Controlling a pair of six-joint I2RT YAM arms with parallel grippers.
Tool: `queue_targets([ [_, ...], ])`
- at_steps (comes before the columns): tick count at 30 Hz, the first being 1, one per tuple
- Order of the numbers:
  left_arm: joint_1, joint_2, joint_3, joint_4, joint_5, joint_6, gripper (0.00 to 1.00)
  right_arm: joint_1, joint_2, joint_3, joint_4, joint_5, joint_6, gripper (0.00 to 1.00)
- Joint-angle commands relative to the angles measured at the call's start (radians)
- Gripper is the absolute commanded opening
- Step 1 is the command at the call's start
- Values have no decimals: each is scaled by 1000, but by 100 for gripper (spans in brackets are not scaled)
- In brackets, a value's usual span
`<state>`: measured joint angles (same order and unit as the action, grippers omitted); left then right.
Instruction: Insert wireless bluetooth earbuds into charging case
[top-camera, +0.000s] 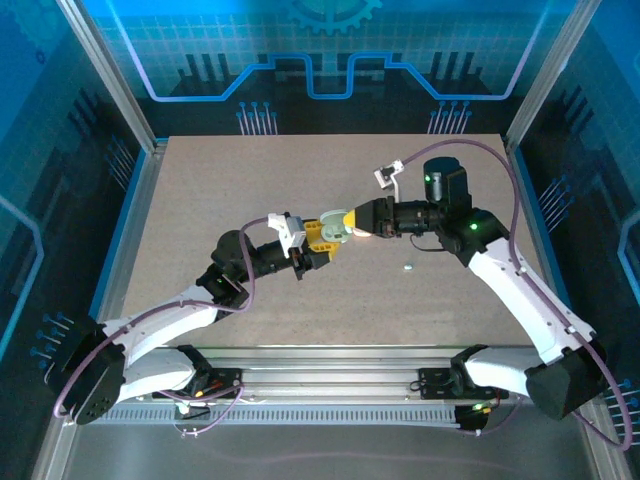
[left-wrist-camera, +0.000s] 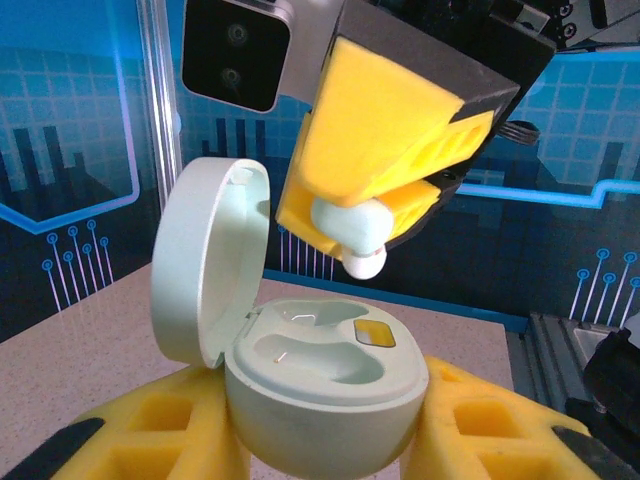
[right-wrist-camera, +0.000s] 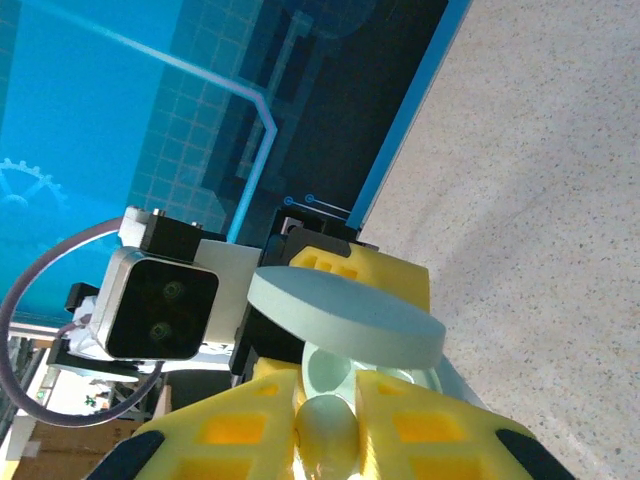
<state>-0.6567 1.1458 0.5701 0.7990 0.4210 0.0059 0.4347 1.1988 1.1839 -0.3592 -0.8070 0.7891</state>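
Around speckled beige table (top-camera: 220, 190), blue patterned walls (top-camera: 150, 50)

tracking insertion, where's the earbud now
In the left wrist view the earbud is pinched in the right gripper, just above the open case in the left gripper.

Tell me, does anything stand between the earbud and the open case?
Nothing visible does. The right gripper holds the earbud just above the case, which the left gripper grips from both sides. The lid stands open to one side, and the sockets below the earbud look free.
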Motion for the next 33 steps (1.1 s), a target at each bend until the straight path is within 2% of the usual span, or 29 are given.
queue_targets([
  [1,-1,6,13,58,34,-2,33,18,9,34,-21,28,-32,21],
  [5,-1,9,14,69,37,-13,33,22,16,50,-75,67,-70,22],
  [14,-1,19,17,89,41,-29,33,40,30,60,-79,56,-80,23],
  [33,-1,27,22,92,47,-32,33,60,35,89,-105,123,-95,24],
])
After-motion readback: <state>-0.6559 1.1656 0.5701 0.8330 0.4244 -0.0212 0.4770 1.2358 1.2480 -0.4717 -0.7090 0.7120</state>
